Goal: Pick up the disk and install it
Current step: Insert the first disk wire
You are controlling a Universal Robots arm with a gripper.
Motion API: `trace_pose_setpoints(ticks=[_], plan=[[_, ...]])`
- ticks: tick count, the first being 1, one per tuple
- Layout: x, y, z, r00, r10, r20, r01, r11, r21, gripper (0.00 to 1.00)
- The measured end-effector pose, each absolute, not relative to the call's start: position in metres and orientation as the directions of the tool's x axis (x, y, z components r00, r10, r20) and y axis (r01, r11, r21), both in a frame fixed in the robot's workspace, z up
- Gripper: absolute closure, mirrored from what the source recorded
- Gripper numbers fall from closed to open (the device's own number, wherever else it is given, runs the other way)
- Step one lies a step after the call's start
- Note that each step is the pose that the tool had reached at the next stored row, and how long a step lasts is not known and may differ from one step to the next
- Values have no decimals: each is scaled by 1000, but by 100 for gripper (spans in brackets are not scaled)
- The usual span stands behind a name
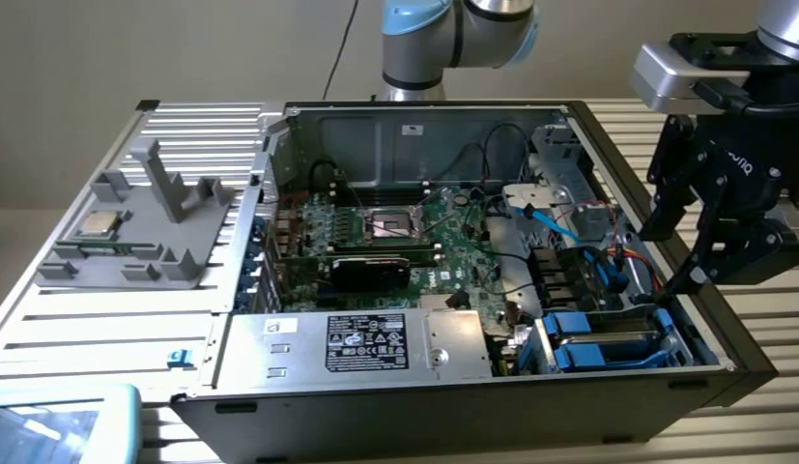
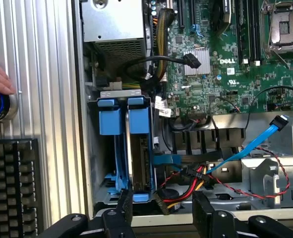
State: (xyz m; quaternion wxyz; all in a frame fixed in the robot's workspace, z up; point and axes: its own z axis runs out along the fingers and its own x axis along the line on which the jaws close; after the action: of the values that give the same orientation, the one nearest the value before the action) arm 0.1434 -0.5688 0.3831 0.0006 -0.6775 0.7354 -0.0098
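Hovering over the drive bay at the corner of the computer case (image 1: 438,414), the gripper (image 1: 689,246) holds nothing, its jaws spread wide, probably so they can straddle the carrier. The disk (image 2: 138,148) stands on edge inside that bay, close under the fingertips (image 2: 123,204), its blue tabs facing up within reach, beside the red and black cables (image 2: 186,181).

Soft even indoor light; computer case (image 1: 413,130) interior shadowed; mild glare on ribbed metal table (image 2: 42,74)
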Motion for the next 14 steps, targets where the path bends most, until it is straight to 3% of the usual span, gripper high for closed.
trace_pose_setpoints(ticks=[14], plan=[[143,-549,375,-103,-995,16,-995,103,-16,40]])
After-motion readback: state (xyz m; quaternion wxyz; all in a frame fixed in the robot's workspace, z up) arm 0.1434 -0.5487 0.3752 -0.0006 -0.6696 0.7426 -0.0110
